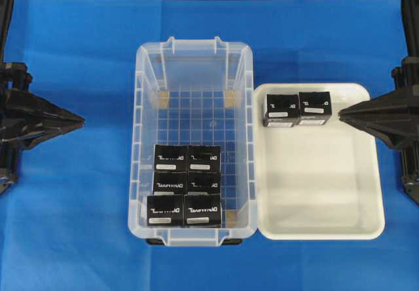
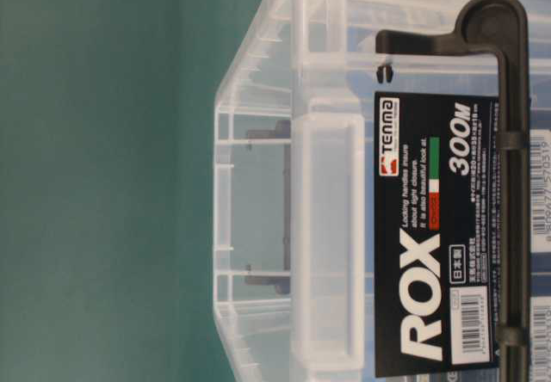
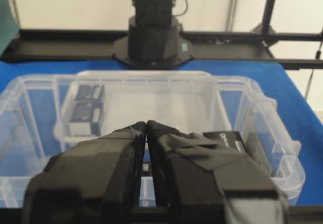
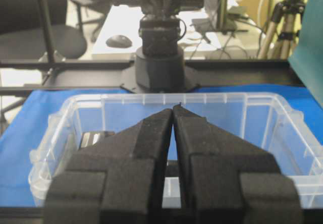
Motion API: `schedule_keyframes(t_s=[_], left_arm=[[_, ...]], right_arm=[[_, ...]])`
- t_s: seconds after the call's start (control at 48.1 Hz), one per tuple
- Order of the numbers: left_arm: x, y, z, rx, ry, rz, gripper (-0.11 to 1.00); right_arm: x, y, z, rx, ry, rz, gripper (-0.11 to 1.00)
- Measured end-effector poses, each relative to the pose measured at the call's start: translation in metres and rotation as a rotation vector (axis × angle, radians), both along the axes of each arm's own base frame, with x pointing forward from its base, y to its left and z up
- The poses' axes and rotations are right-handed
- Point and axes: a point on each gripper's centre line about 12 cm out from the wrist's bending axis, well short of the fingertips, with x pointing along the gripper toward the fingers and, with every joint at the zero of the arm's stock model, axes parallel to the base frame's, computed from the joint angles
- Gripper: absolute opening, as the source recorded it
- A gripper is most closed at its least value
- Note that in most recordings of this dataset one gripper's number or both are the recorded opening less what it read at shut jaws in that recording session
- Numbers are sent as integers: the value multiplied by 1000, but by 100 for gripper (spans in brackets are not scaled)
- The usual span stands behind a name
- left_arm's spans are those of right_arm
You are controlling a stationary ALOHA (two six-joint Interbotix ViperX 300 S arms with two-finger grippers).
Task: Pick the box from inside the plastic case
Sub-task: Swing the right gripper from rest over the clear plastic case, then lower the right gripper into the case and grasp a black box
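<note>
The clear plastic case (image 1: 147, 75) stands mid-table, and several black boxes (image 1: 186, 185) with white lettering sit packed in its near half. The case also shows in the left wrist view (image 3: 262, 113), in the right wrist view (image 4: 282, 118) and in the table-level view (image 2: 258, 227). One box (image 3: 227, 138) peeks out beside my left gripper. My left gripper (image 1: 82, 118) is slightly open and empty, left of the case; its tips (image 3: 146, 123) are a little apart. My right gripper (image 1: 340, 115) is slightly open and empty at the white tray's right edge; its tips (image 4: 173, 110) are a little apart.
A shallow white tray (image 1: 321, 193) lies right of the case, with two black boxes (image 1: 298, 109) in its far left corner. They also show through the case in the left wrist view (image 3: 87, 110). Blue cloth covers the table. The case carries a black ROX label (image 2: 430, 227).
</note>
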Motion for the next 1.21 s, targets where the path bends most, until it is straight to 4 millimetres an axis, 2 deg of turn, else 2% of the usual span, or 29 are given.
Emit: schedule_keyframes(t_s=[0.042, 0.104, 0.166, 0.291, 0.416, 0.727, 0.998, 1.205], left_arm=[[0, 0, 0, 1, 3, -1, 12], [1, 0, 0, -6, 17, -2, 3], [1, 0, 2, -3, 25, -1, -3], [0, 0, 6, -2, 38, -2, -6], [-1, 0, 2, -2, 87, -2, -6], [-1, 4, 3, -5, 144, 18, -6], [-1, 6, 5, -30, 148, 29, -6], [-3, 6, 4, -53, 168, 30, -6]], right_arm=[[0, 0, 1, 12, -2, 3, 13], [1, 2, 6, 62, 0, 12, 4], [2, 4, 10, 128, 27, 23, 0], [9, 7, 19, 225, 135, 39, -2], [21, 11, 30, 268, 290, 42, -2], [83, 32, 45, 261, 660, 76, -1], [145, 43, 26, 244, 963, 65, -1], [177, 42, 10, 232, 1171, 44, 0]])
